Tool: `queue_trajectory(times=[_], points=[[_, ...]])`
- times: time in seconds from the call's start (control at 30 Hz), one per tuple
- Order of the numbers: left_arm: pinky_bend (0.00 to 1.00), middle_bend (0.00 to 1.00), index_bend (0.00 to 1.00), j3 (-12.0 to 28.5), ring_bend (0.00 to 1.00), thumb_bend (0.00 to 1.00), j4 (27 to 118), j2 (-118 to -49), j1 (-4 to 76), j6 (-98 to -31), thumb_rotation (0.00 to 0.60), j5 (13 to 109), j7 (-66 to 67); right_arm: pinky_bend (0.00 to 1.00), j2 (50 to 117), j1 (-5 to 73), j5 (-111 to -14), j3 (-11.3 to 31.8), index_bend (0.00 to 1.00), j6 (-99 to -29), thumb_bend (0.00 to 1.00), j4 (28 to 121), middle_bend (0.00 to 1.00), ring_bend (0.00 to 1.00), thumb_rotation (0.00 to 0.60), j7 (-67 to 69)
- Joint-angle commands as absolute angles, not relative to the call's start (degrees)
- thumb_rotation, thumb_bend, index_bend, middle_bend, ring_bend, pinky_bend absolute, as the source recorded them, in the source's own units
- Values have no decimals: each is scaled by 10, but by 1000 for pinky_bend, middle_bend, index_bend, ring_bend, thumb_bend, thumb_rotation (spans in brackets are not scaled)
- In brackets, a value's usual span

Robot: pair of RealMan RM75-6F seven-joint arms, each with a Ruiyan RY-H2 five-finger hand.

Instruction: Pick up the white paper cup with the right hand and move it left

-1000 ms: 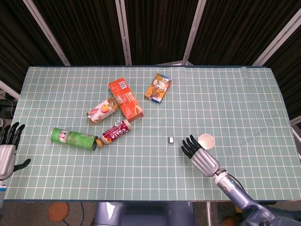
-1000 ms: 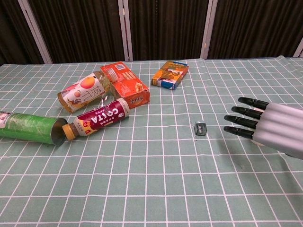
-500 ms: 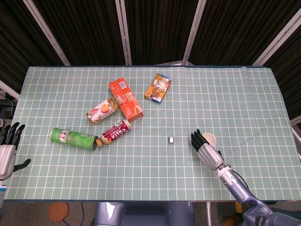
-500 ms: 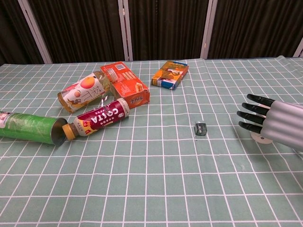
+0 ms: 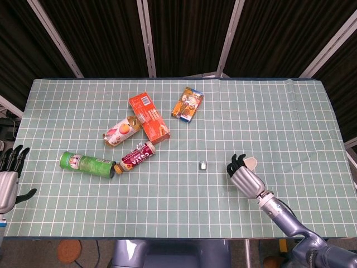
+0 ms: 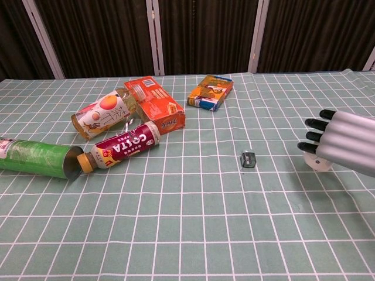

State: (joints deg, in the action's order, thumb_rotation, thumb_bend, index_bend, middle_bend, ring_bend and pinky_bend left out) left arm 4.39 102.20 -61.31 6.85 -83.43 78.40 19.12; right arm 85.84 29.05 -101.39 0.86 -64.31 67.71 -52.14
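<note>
**A:** Which step is this?

**B:** The grasp, I judge. In the head view the right hand (image 5: pixel 244 177) sits at the lower right of the frame, its dark fingers (image 5: pixel 236 163) curled toward the white paper cup (image 5: pixel 249 163), which shows only as a pale sliver just past the fingertips. In the chest view the cup (image 6: pixel 318 164) peeks out under the hand (image 6: pixel 343 147) at the right edge of the frame.

**A:** Does the hand hold it?

**B:** I cannot tell. The fingers are partly curled and right against the cup, but the hand hides most of it, so neither view shows whether the grip is closed or whether the cup is off the desk (image 5: pixel 290 117).

**A:** And the left hand?

**B:** At the lower left edge of the head view, the left hand (image 5: pixel 9 178) is beside the desk with fingers spread, holding nothing.

**A:** What does the next move call for?

**B:** A firm but gentle close, since a paper cup likely crushes or tips easily. Then a lift and a carry leftward. A small grey object (image 5: pixel 203 165) lies just left of the hand, so the path probably needs height over it. The red COSTA bottle (image 5: pixel 138 157) and green chip can (image 5: pixel 88 164) lie further left, close together.
</note>
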Motion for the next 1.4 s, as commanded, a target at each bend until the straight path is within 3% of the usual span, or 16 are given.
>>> queue_trajectory(times=[0.03,0.2,0.33,0.63,0.73,0.8,0.9,1.13,1.4], points=[[0,0,0,43,0,0,1024,-612,68,-835,600,785,189,331,848,298,-1012,16,271,-677,337,700,381,211,600,-424],[0,0,0,41,0,0,1028,-608,67,-833,600,787,184,302,831,298,-957,30,271,-657,338,767,380,213,600,-292],[0,0,0,40,0,0,1032,-605,67,-834,600,787,183,293,815,303,-886,38,272,-597,337,820,380,209,600,-173],[0,0,0,40,0,0,1033,-603,68,-831,600,782,183,229,813,322,-830,38,195,-517,337,813,340,177,600,-76],[0,0,0,42,0,0,1033,-604,67,-833,600,779,184,168,815,325,-835,36,93,-516,295,799,239,106,600,-66],[0,0,0,43,0,0,1033,-604,67,-833,600,777,185,47,814,325,-837,33,9,-518,150,798,71,15,600,-66],[0,0,0,43,0,0,1033,-605,68,-832,600,775,187,0,799,323,-843,26,0,-527,9,809,0,0,600,-107],[0,0,0,40,0,0,1037,-607,69,-831,600,777,193,0,770,306,-893,-1,0,-588,0,869,0,0,600,-326],[0,0,0,37,0,0,1042,-605,67,-835,600,784,195,0,812,297,-897,-10,0,-596,0,880,0,0,600,-543]])
